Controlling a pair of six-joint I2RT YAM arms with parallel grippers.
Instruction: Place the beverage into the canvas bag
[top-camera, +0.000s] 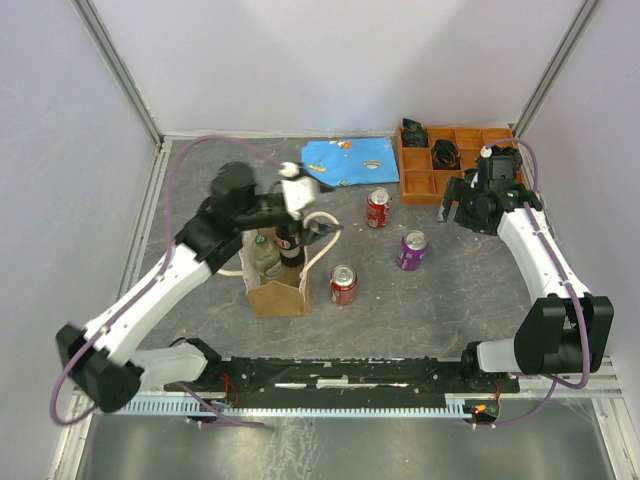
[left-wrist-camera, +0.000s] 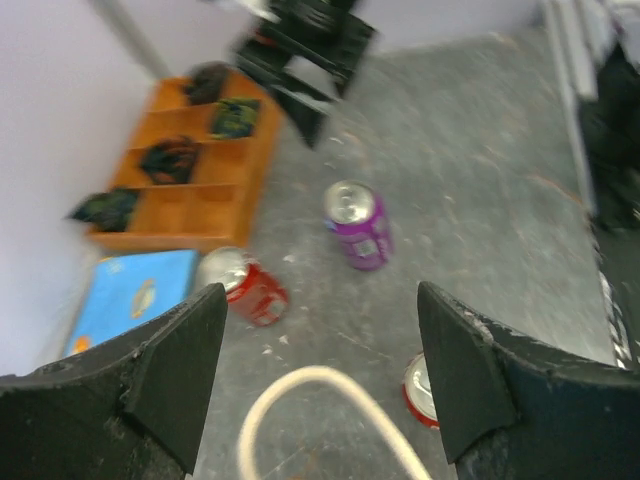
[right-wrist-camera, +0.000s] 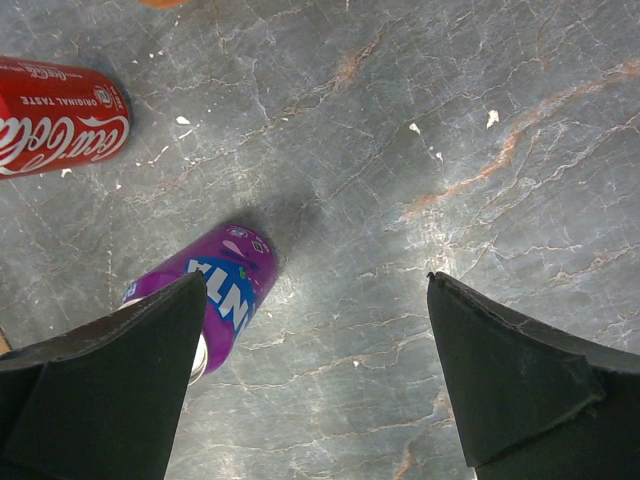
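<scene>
The tan canvas bag (top-camera: 276, 293) stands upright at the table's middle left, with a pale bottle (top-camera: 263, 251) and a dark bottle (top-camera: 290, 241) standing in it. Its cream handle (top-camera: 326, 228) loops out to the right and shows below my left jaws (left-wrist-camera: 330, 395). My left gripper (top-camera: 312, 203) hovers open and empty over the bag's right side (left-wrist-camera: 320, 380). A purple can (top-camera: 412, 249) (left-wrist-camera: 358, 226) (right-wrist-camera: 218, 288) and two red cans (top-camera: 378, 208) (top-camera: 343, 284) stand to the right of the bag. My right gripper (top-camera: 462, 207) is open and empty above the table beside the purple can (right-wrist-camera: 318, 370).
An orange compartment tray (top-camera: 428, 185) (left-wrist-camera: 205, 205) with dark items sits at the back right. A blue packet (top-camera: 348, 159) (left-wrist-camera: 128, 300) lies at the back middle. One red can shows in the right wrist view (right-wrist-camera: 60, 115). Grey walls close in the sides and back.
</scene>
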